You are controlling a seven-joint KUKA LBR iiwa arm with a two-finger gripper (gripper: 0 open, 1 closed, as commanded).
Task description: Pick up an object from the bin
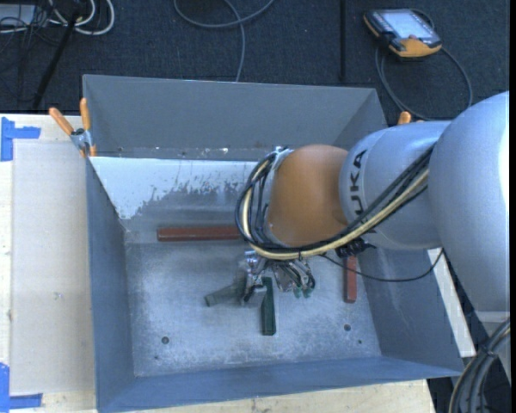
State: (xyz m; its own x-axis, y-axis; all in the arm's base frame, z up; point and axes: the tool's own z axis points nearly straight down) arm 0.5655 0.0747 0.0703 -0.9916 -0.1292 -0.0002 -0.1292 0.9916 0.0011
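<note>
While every loose thing lay on the floor of the grey metal bin (112, 317), the pick was, by my judgement, not yet done: nothing was raised clear, and the closing and the lift were left to do. The KUKA arm (464, 188) reached in from the right, over the bin's right wall, and bent steeply downward at the wrist. Its orange cover (305, 192), ringed by looped cables, stood above the middle of the floor. Below the cover the gripper (271, 284) was low, at or just above the floor, right-centre in the bin.

Whether the gripper was released or clenched could not be told, since the cover and cables hid much of it. Nor was it clear that it had anything in its grasp.

The long reddish-brown rod (198, 232) lay flat along the foot of the back wall, apart from the gripper. The likeliest thing for the pick was the dark green bar (267, 315), which lay under the gripper and ran toward the front wall. A second dark green piece (225, 297) slanted off to the left, seemingly touching it. A short reddish-brown stick (351, 280) lay to the right, beneath the arm.
</note>
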